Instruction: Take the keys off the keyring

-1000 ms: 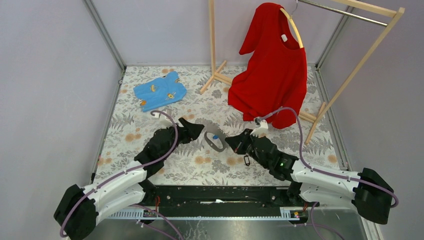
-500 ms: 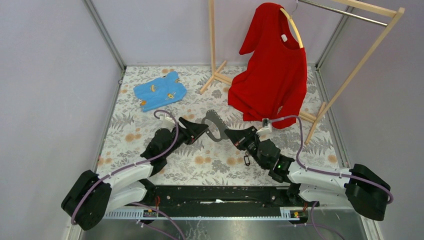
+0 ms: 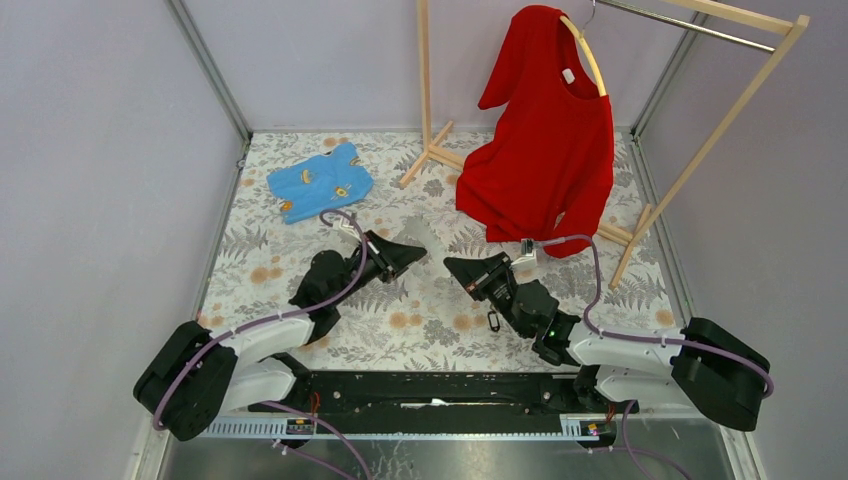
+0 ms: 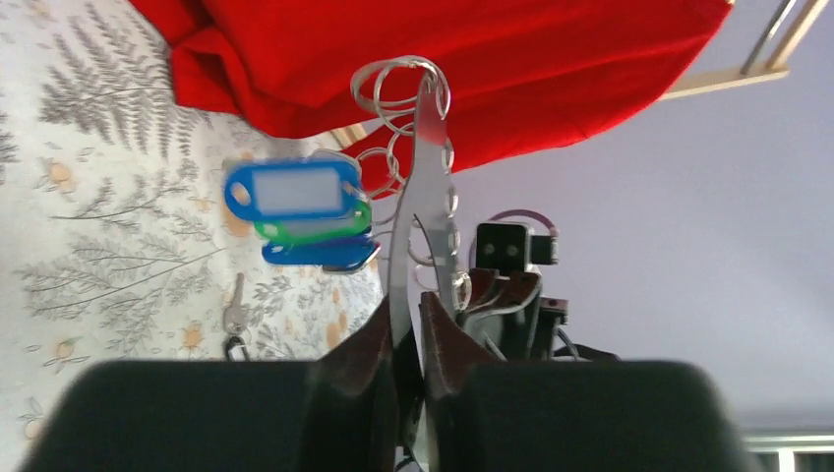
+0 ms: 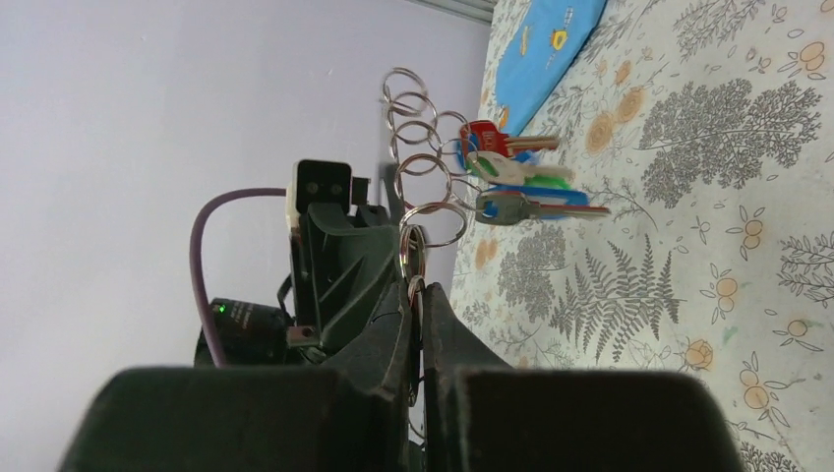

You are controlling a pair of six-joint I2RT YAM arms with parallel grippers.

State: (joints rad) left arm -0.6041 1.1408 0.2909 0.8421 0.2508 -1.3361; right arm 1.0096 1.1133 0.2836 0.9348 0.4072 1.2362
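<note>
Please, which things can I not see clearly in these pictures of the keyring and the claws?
- Top view: the keyring is a pale blur; the keys on it cannot be counted there.
- Left wrist view: the stacked tags overlap and hide what hangs behind them.
- Right wrist view: the right claw covers the spot where it pinches the keyring.
- Top view: the small dark item lying loose is too small to identify.

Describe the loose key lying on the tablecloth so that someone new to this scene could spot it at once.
On the floral tablecloth, look beside the right arm, on its side facing the left arm. There a small key lies flat with a small black clip at its end; the other keys hang with coloured tags from the keyring up in the air.
</note>
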